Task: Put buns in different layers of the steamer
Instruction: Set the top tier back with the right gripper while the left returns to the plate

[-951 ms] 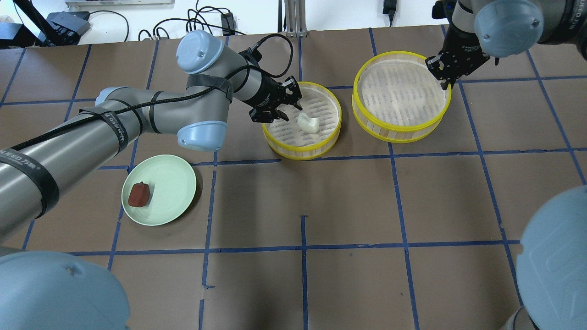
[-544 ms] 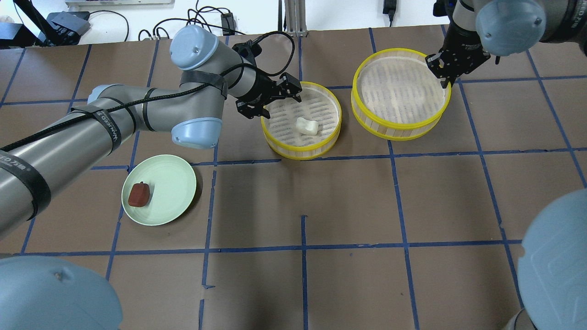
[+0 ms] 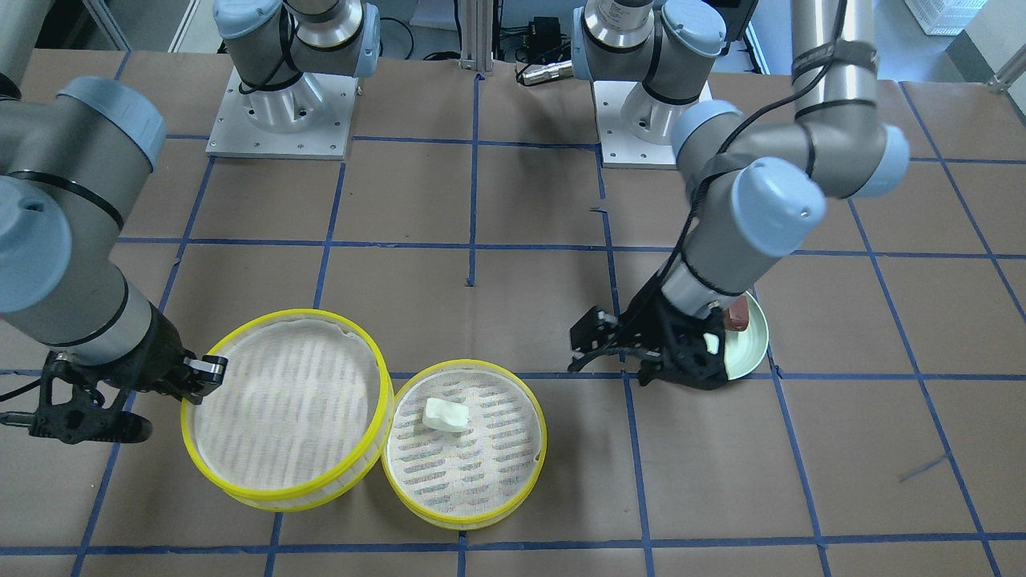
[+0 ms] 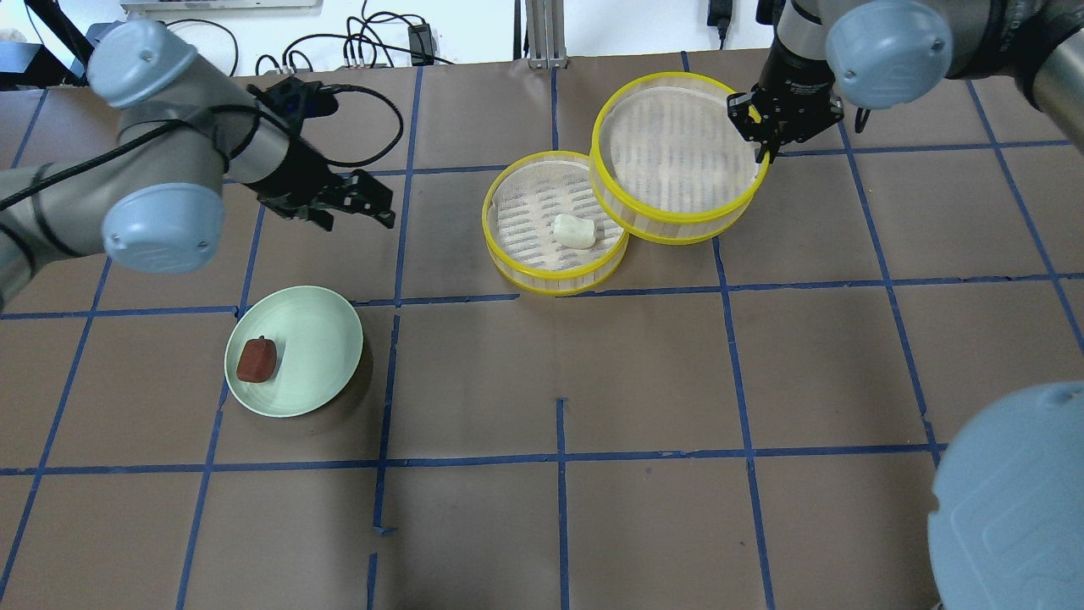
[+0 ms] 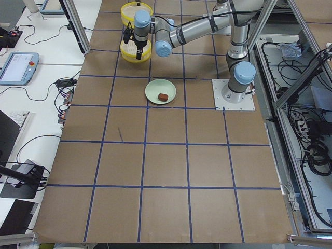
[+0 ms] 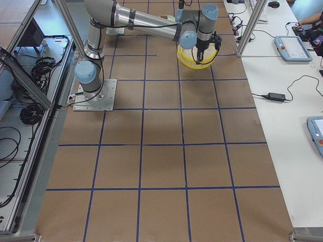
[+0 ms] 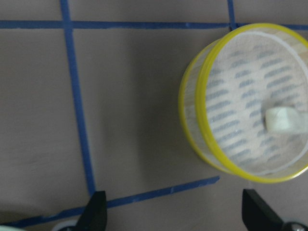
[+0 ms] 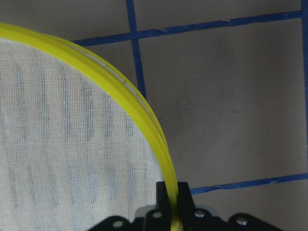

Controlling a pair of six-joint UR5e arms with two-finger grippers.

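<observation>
The creamy white bun (image 4: 574,230) lies in the lower steamer tray (image 4: 529,222); both show in the left wrist view, bun (image 7: 284,120) and tray (image 7: 192,101). The reddish-brown bun (image 4: 256,360) lies on the pale green plate (image 4: 313,347). My left gripper (image 4: 383,206) is open and empty, above the table to the left of that tray. My right gripper (image 4: 765,140) is shut on the far right rim (image 8: 169,183) of the second steamer tray (image 4: 669,144). It holds that tray raised, overlapping the lower tray's right edge.
Brown paper with blue tape lines covers the table (image 4: 559,364). Cables lie along the back edge (image 4: 373,42). In the front-facing view the left arm (image 3: 745,216) partly hides the plate (image 3: 753,349) and the brown bun (image 3: 736,318).
My left gripper has pulled away to the left from the lower tray, leaving the white bun in it. My right gripper has lifted the second tray and carried it left over the lower tray's edge.
</observation>
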